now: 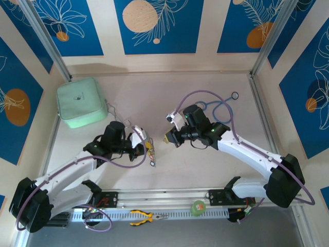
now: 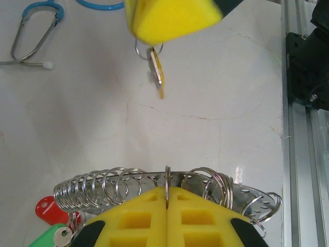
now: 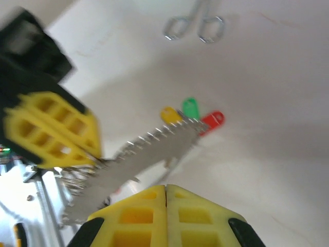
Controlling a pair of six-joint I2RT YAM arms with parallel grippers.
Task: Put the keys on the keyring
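Left hand (image 2: 167, 194): fingers together, clamped on the keyring (image 2: 198, 181). The grip is on one split ring near the middle of its length.

Keyring: a flat, perforated silvery strip carrying a row of split rings. It is located between the two hands, in the near middle of the bench (image 1: 205, 87). In the top view its long axis runs roughly from the far side toward the arm bases, slightly slanted. In the left wrist view it lies straight across the frame, left to right. In the right wrist view it runs from lower left to upper right, ending at the tags. The strip is held clear of the bench.

Tags: a red tag (image 2: 49, 210) and a green tag (image 2: 46, 237) hang at one end of the strip. A yellow tag (image 3: 169, 114) sits beside them.

Right hand (image 2: 164, 20): fingers together, clamped on the ring of a single key (image 2: 156, 69). The key hangs below the fingers with its blade pointing toward the keyring, and it is apart from the keyring.

Also noted on the bench: a stethoscope (image 2: 36, 28) and forceps (image 3: 195, 25), both well apart from the keyring.
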